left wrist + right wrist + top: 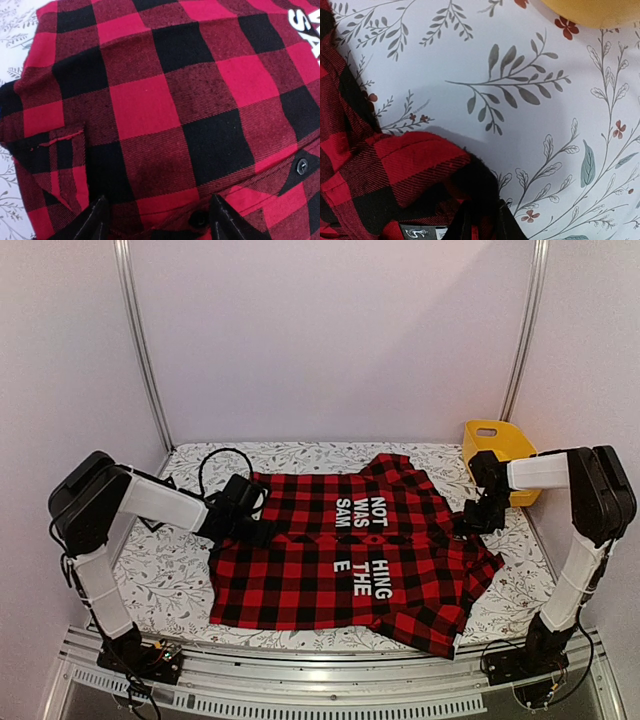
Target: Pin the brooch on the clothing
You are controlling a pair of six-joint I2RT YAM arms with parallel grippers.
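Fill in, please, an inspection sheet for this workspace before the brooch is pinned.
Surface: floral tablecloth, lying flat.
Job's things: shirt spread out, letters up; brooch, nothing seen.
Clutter: yellow bin at the far right corner.
Hands: left hand open above the shirt; right hand shut on the shirt's edge.
Cables: black cable looped beside the left arm.
Surroundings: white walls, metal posts.

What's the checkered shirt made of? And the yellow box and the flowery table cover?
The shirt looks like soft woven flannel, matte: fuzzy diagonal weave lines show up close. The yellow box is probably hard plastic: smooth, even color, molded handle slot. The table cover looks smooth with printed leaves; cloth or vinyl, I can't tell.
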